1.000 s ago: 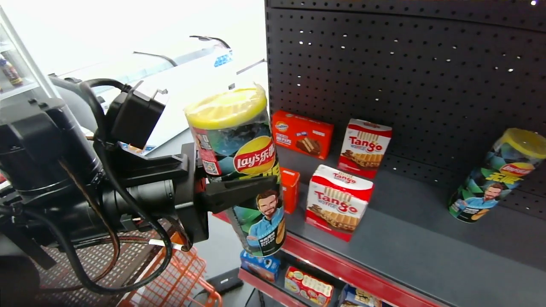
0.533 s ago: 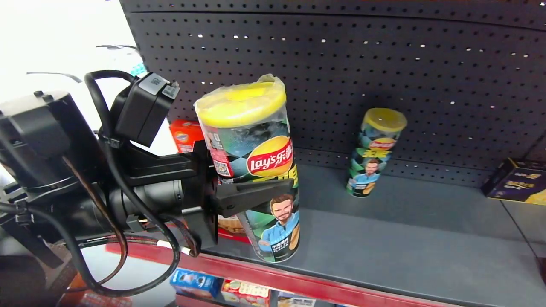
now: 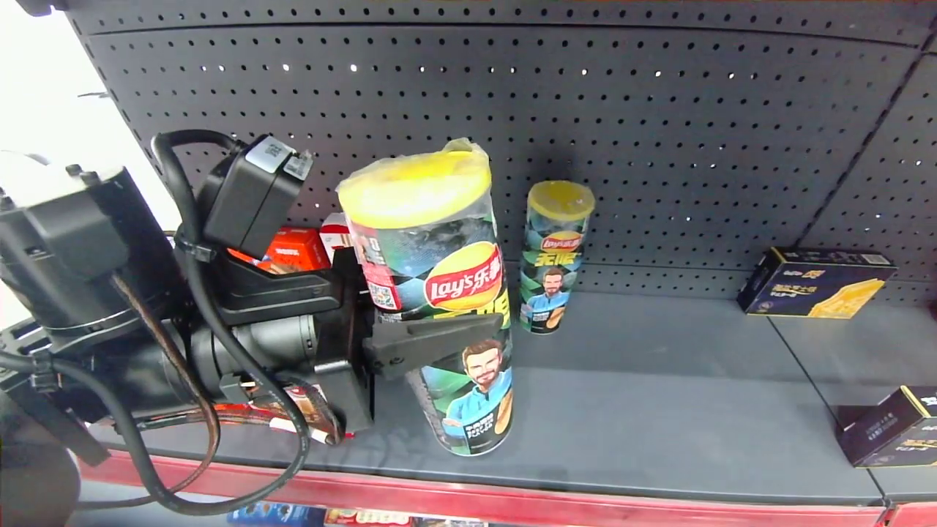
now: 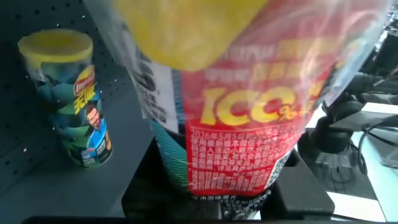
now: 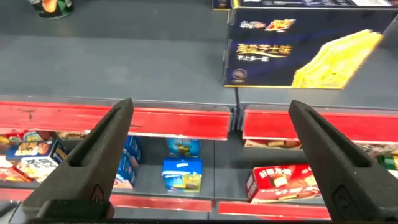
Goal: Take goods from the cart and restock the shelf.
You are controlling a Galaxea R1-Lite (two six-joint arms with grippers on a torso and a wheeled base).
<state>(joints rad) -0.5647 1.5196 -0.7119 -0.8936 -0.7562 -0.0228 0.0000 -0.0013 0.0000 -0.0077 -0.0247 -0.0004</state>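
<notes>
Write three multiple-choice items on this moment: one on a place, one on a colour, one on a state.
1. Where does the free chip can stand?
A. At the back of the shelf, by the pegboard
B. Lying at the shelf's front edge
C. On top of a dark box

2. What colour is the lid of the held chip can?
A. Red
B. Yellow
C. Blue

3. How is the right gripper?
A. Shut on a box
B. Open and empty
C. Shut on a can

Key: 1 A, it stands upright close to the pegboard. 2 B, the lid above the left gripper is yellow. 3 B, its fingers are spread with nothing between them.
</notes>
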